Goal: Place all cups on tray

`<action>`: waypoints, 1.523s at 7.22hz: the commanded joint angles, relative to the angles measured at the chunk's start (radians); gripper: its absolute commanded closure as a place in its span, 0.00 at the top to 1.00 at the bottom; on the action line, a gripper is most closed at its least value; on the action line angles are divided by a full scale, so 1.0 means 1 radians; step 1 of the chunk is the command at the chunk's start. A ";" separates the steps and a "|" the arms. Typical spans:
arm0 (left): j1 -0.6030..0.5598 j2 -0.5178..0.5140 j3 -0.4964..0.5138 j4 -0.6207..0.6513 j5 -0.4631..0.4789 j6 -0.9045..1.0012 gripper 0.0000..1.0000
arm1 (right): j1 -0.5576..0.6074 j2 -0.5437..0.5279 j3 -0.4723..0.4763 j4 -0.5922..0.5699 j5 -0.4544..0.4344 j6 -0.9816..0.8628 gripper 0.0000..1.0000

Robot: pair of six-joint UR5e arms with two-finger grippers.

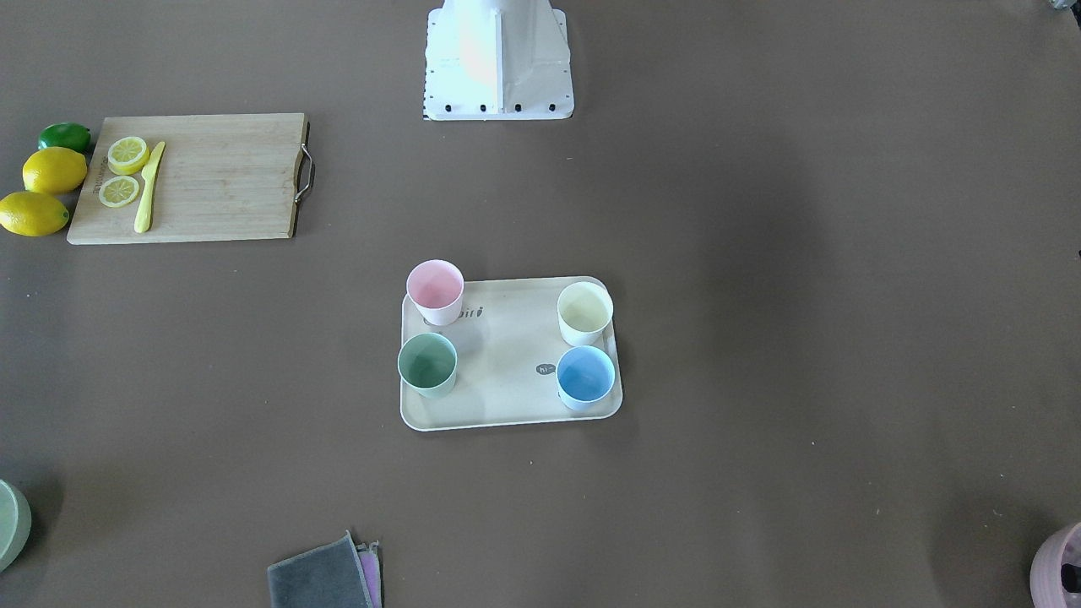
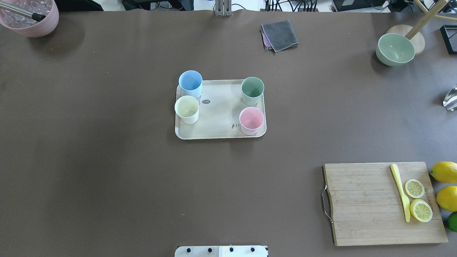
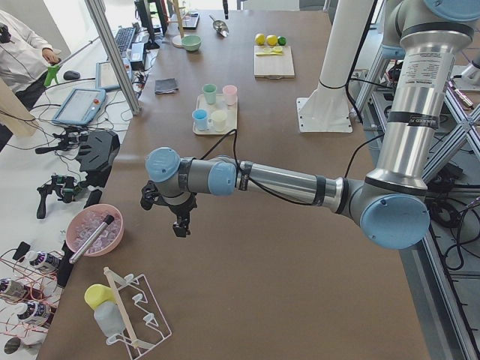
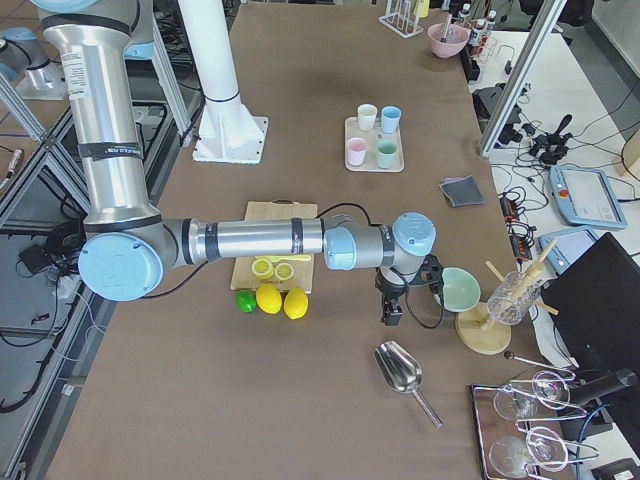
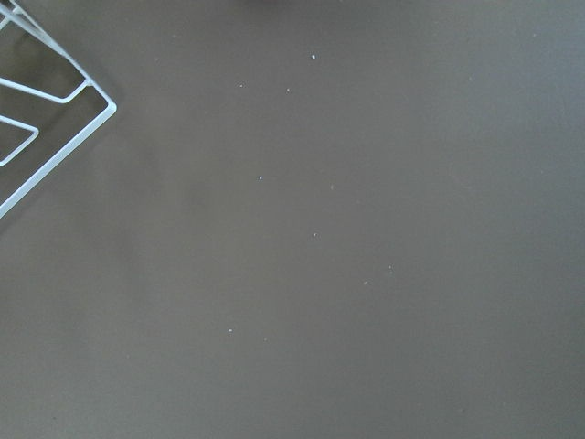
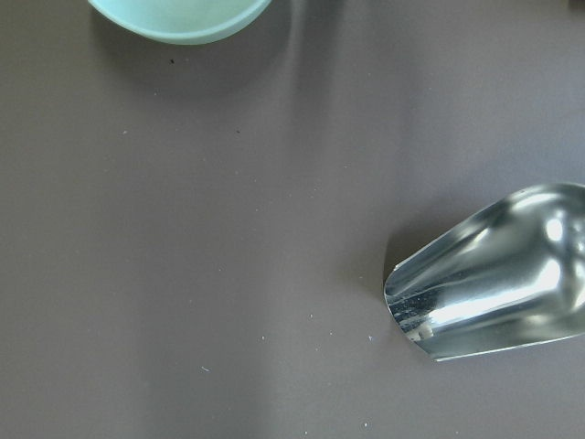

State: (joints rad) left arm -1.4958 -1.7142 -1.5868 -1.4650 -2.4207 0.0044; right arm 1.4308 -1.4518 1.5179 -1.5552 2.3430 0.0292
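Note:
Four cups stand upright on the cream-beige tray [image 2: 221, 119] at the table's middle: the light blue cup [image 2: 190, 82], the cream-white cup [image 2: 186, 109], the sage green cup [image 2: 252, 90] and the pink cup [image 2: 251, 119], one near each corner. They also show in the front view, with the pink cup [image 1: 435, 290] at the tray's rim [image 1: 507, 422]. My left gripper [image 3: 180, 225] hangs over bare table far toward the left end, seen only in the left side view. My right gripper [image 4: 393, 312] hangs far toward the right end. I cannot tell whether either is open or shut.
A wooden cutting board [image 2: 360, 203] with lemon slices and a yellow knife [image 2: 400, 191], lemons [image 2: 444, 172] beside it. A green bowl [image 2: 394, 49], a grey cloth [image 2: 280, 35], a mauve pot [image 2: 30, 16]. A metal scoop [image 6: 494, 274] near the right gripper, a wire rack [image 5: 37, 128] near the left.

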 commanded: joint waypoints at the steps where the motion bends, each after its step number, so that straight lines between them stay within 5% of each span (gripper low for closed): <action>1: -0.012 0.037 -0.027 0.000 0.000 0.008 0.98 | 0.013 -0.021 0.021 0.001 0.001 0.000 1.00; 11: -0.020 0.077 -0.098 0.037 0.072 0.008 0.98 | 0.019 -0.055 0.031 0.001 0.001 0.003 1.00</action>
